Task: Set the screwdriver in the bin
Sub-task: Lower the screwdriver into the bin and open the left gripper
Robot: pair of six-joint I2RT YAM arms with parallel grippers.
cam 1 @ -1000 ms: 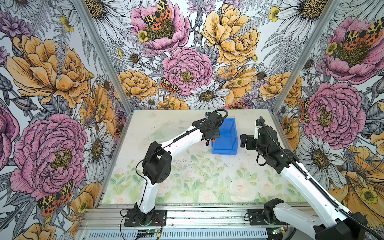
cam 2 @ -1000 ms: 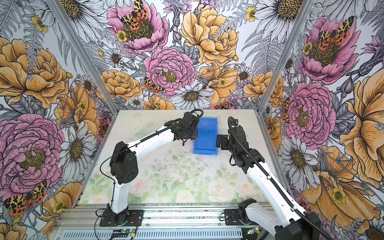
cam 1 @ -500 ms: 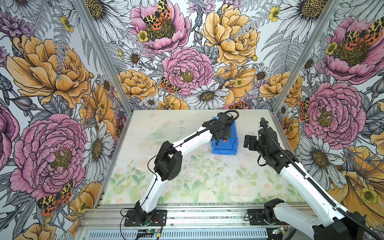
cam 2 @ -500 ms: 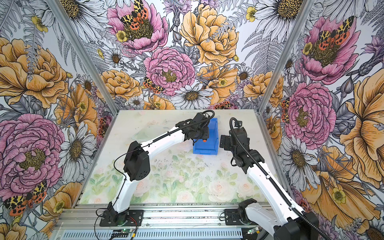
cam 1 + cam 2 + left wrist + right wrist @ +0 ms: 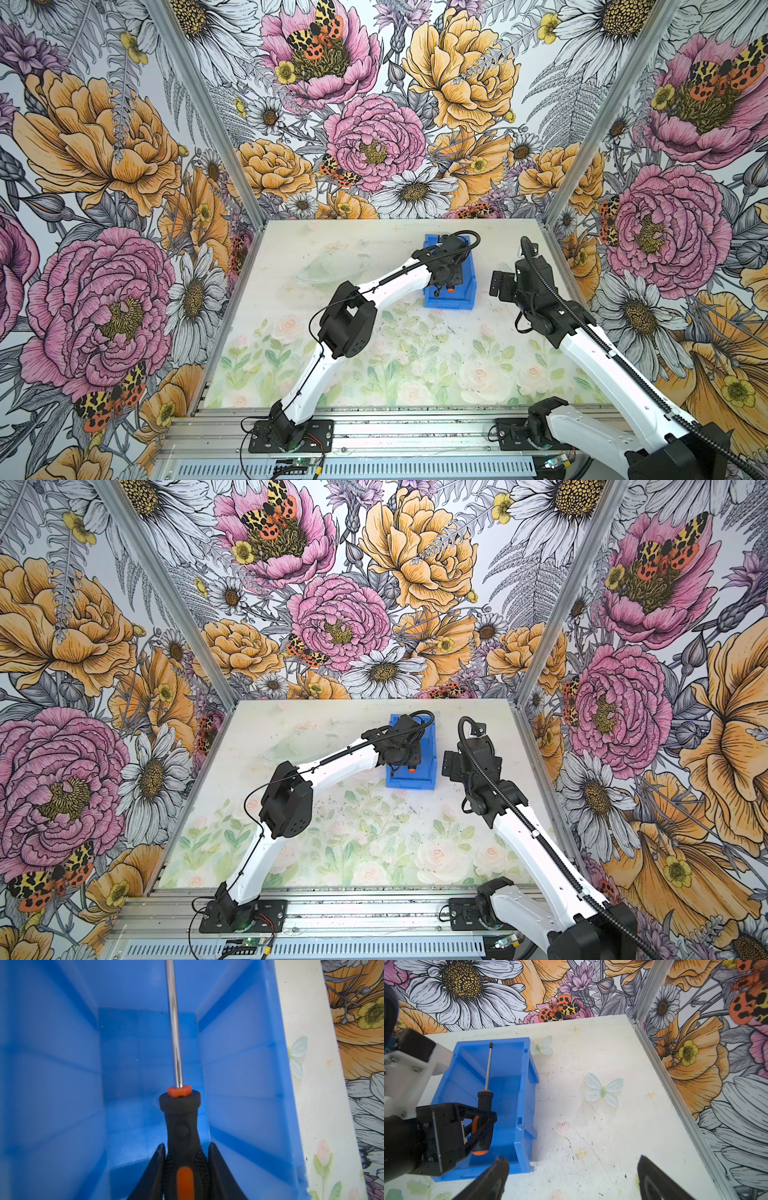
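The left jaws are pressed in on the screwdriver, pinching the ribbed part of its black handle below the flared collar. In the left wrist view their two dark fingers flank the grip, with an orange stripe showing between them.

In the right wrist view the screwdriver lies lengthwise over the open bin. Its shaft reaches out ahead of the left jaws toward the bin's tall far wall, and its tip shows against that wall near the rim. The orange butt sticks out behind the jaws, toward the low front wall. Whether any part of the tool touches the bin's floor or walls I cannot tell.

The right jaws are spread wide and hold nothing. Their two dark fingertips hang over the bare surface just beside the bin's front corner, apart from the bin and the screwdriver.

In the left wrist view the shaft runs off the frame edge, so the tip is cut off there. In both top views the left arm covers most of the bin, and only the orange butt of the screwdriver shows. The right jaws' fingertips show in the lower part of the right wrist view.
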